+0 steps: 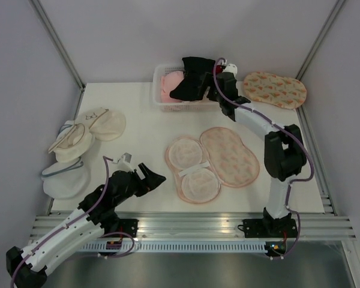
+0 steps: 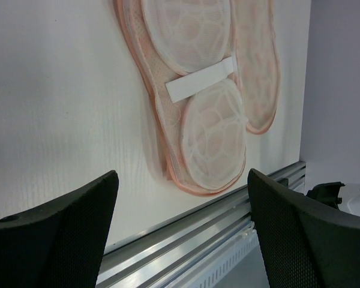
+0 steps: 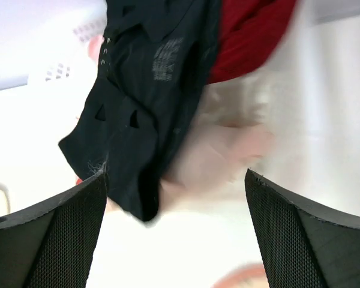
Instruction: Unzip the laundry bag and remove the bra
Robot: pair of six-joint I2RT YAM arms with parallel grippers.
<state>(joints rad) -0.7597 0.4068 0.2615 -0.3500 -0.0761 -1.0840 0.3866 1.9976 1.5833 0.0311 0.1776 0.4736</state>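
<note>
The laundry bag (image 1: pixel 231 157) lies unzipped and spread flat mid-table, its pale lining and white mesh cups (image 2: pixel 210 126) facing up. The black bra (image 1: pixel 191 79) lies draped over the white basket (image 1: pixel 161 73) at the back. In the right wrist view the bra (image 3: pixel 144 102) sits just past my left fingertip, not between the fingers. My right gripper (image 1: pixel 212 90) (image 3: pixel 175 175) hovers open over the basket with nothing in it. My left gripper (image 1: pixel 153 178) (image 2: pixel 181 174) stands open near the front edge, left of the bag and apart from it.
The basket also holds a pink garment (image 1: pixel 171 85) and a dark red garment (image 3: pixel 246 30). A second printed pouch (image 1: pixel 275 89) lies at the back right. Cream-white pouches (image 1: pixel 87 129) are stacked at the left. A metal rail (image 2: pixel 186 240) runs along the near table edge.
</note>
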